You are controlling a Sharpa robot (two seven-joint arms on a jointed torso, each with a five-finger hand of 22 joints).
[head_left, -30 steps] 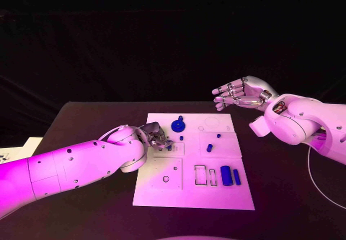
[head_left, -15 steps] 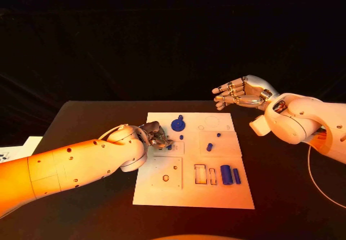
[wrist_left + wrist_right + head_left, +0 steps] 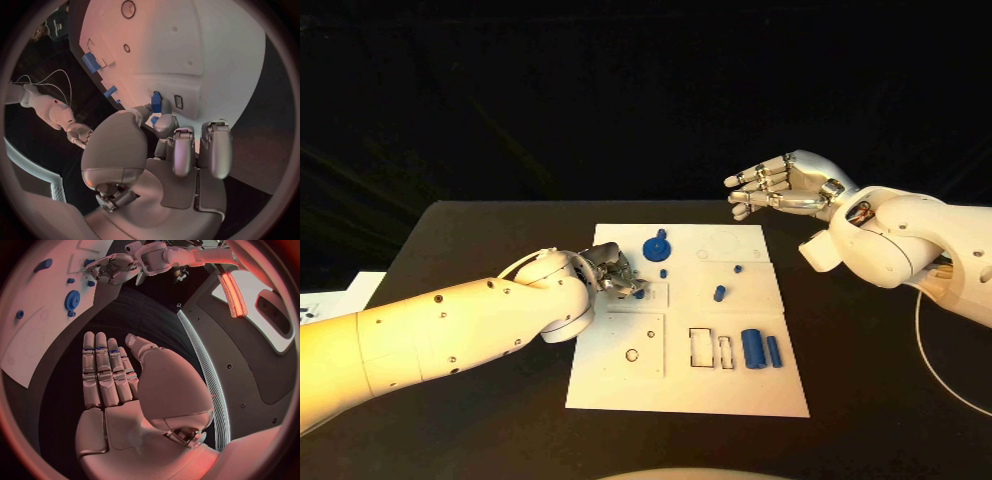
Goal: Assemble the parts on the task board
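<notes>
Left hand brings a blue part to the board

A small blue plastic block is pinched between the thumb and a finger of the robot's silver left hand, which hangs low over the flat white rectangular task board near its left edge, about midway along it. The block sits just beside a small rectangular recess in the board. The step appears to be seating this part; the next move probably calls for lining the block up squarely with that recess and pressing it down.

The silver right hand is raised beyond the board's far right corner, well apart from it, fingers close together and holding nothing. On the board, a round blue gear-like disc stands near the far edge, a short blue peg lies near the middle, and two blue bars lie toward the near right. None crowds the recess. The black desk carries the board.
</notes>
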